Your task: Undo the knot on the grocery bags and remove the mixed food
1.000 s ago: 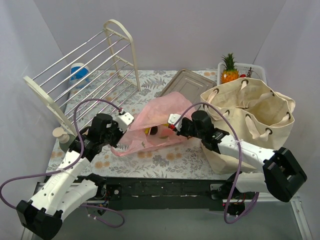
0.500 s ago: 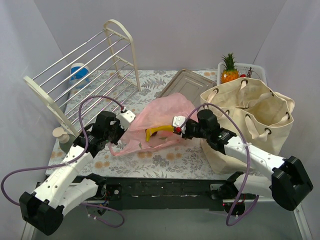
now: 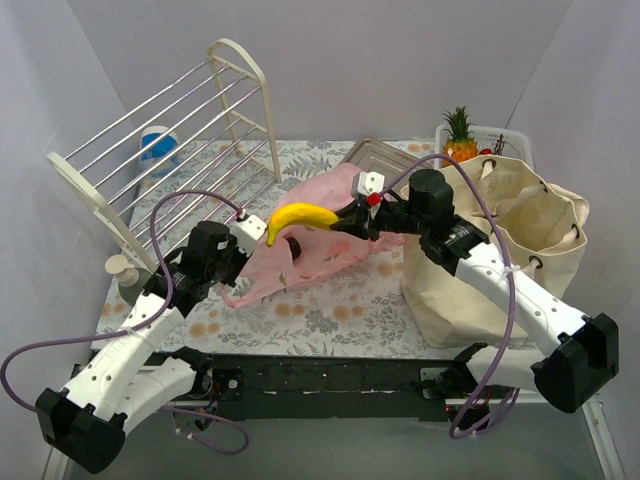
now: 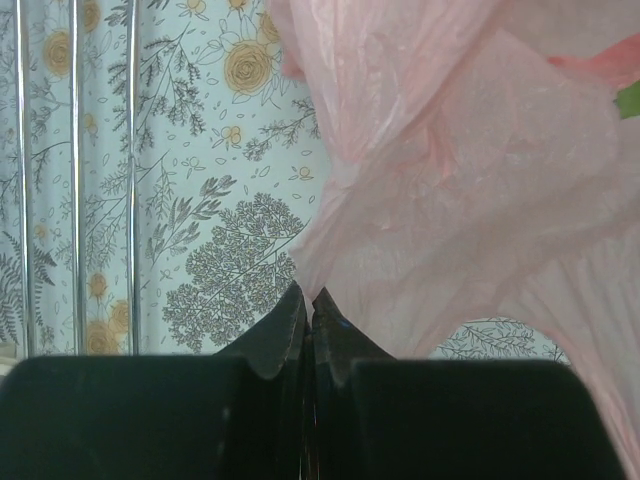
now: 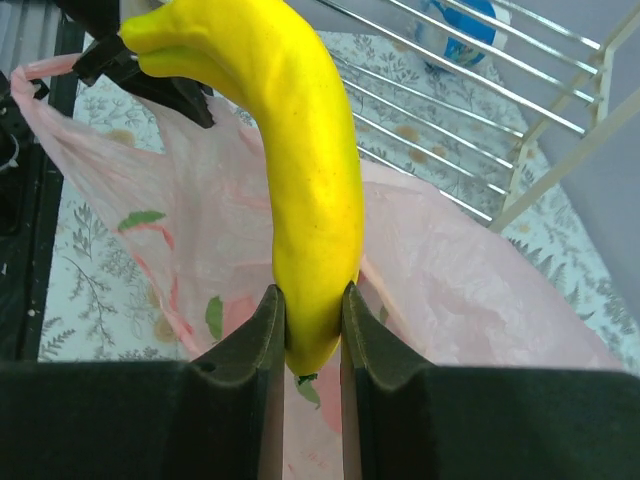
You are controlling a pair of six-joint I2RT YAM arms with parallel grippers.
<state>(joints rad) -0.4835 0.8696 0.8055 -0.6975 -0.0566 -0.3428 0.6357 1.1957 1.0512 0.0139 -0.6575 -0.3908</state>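
Observation:
The pink plastic bag [image 3: 305,255] lies open in the middle of the flowered table. My left gripper [image 3: 243,262] is shut on the bag's near-left edge [image 4: 420,230], pinching the thin plastic between its fingertips. My right gripper [image 3: 345,219] is shut on the end of a yellow banana [image 3: 300,217] and holds it in the air above the bag; the banana fills the right wrist view [image 5: 300,170]. The beige canvas tote [image 3: 505,240] stands open at the right. A small pineapple [image 3: 459,138] sits in the white basket [image 3: 520,140] behind the tote.
A cream rack with metal rods [image 3: 170,130] leans at the back left, with a blue-and-white tub [image 3: 158,148] behind it. A metal tray [image 3: 372,158] lies at the back centre. A small cream knob-shaped object [image 3: 125,270] stands at the left edge.
My right gripper has pulled the banana out of the pink bag and lifted it up and back. My left gripper has kept its hold on the bag's edge.

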